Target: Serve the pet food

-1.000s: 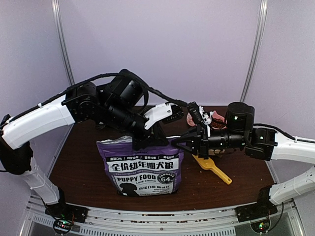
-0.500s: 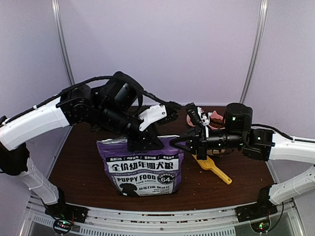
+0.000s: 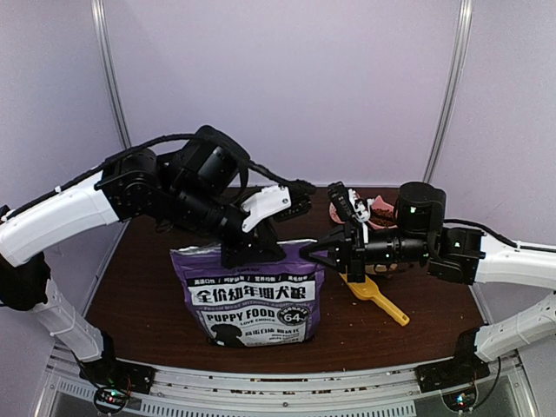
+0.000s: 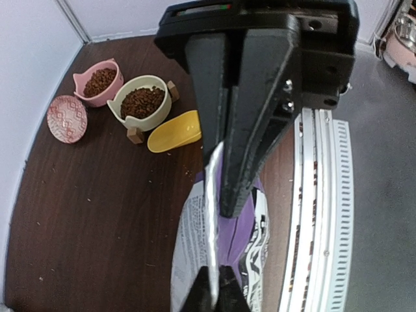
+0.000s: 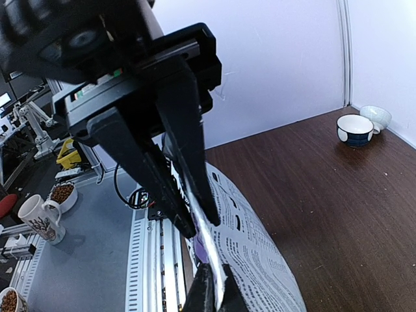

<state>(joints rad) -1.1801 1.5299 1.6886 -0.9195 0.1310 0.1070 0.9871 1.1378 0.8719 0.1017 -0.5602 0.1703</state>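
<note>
Currently finding the pet food (image 4: 142, 102) lying as brown kibble in a cream bowl (image 4: 148, 123), well out beyond the left gripper (image 4: 224, 211) and off to its left. Seeing more of it filling a pink bowl (image 4: 97, 101) just past the cream one, with a patterned dish (image 4: 66, 118) sitting close beside that. Noting a yellow scoop (image 4: 174, 130) lying just beside the cream bowl, on the side nearer the left gripper. Spotting loose crumbs scattered over the dark table (image 4: 91, 214) between the bowls and the gripper.

Moving on to the purple bag (image 3: 250, 300), standing upright directly under both grippers, printed face turned toward the arm bases. Gripping its silvery top edge from two sides. Reaching down onto it with the left gripper, jaws drawn narrow and pressing on either face of the edge. Coming in level with the right gripper (image 5: 214, 276), jaws pinched fully together on the same edge at the bag's right corner. Pointing the two sets of fingertips at each other along that edge, near but not touching.

Looking far ahead of the right gripper, catching a dark bowl (image 5: 354, 129) and a pale bowl (image 5: 377, 117) sitting side by side near the wall, contents impossible to tell.
</note>
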